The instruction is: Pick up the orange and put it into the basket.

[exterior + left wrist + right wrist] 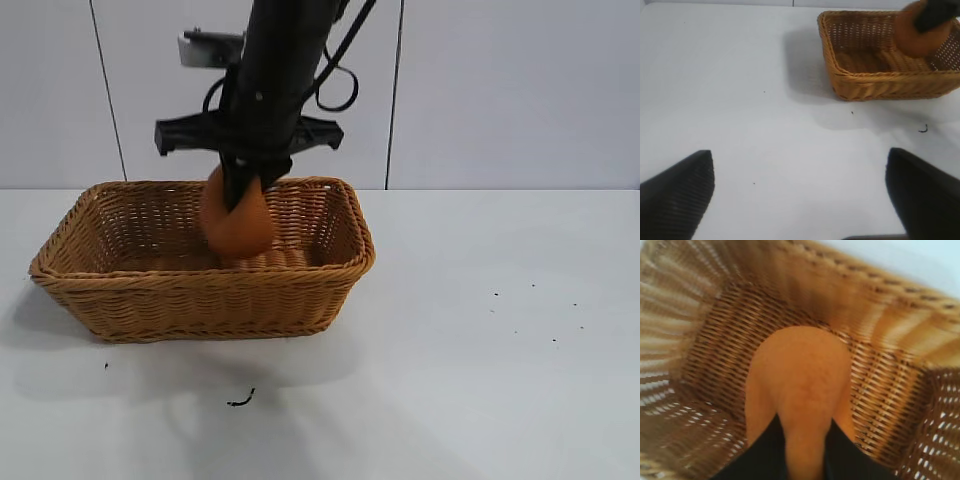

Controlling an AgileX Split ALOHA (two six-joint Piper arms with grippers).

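The orange (238,222) is a matte brownish-orange lumpy fruit. It hangs over the inside of the tan wicker basket (120,300), at about rim height. My right gripper (240,192) is shut on the orange's upper part and comes down from above. In the right wrist view the orange (800,380) sits between the two black fingers (760,455) over the basket's woven floor (715,360). In the left wrist view my left gripper (800,187) is open and empty over bare table, well away from the basket (875,85), with the orange (922,37) seen far off.
The basket stands at the left of the white table (480,330). A small dark scrap (240,401) lies on the table in front of the basket, and dark specks (535,300) dot the right side. A white panelled wall is behind.
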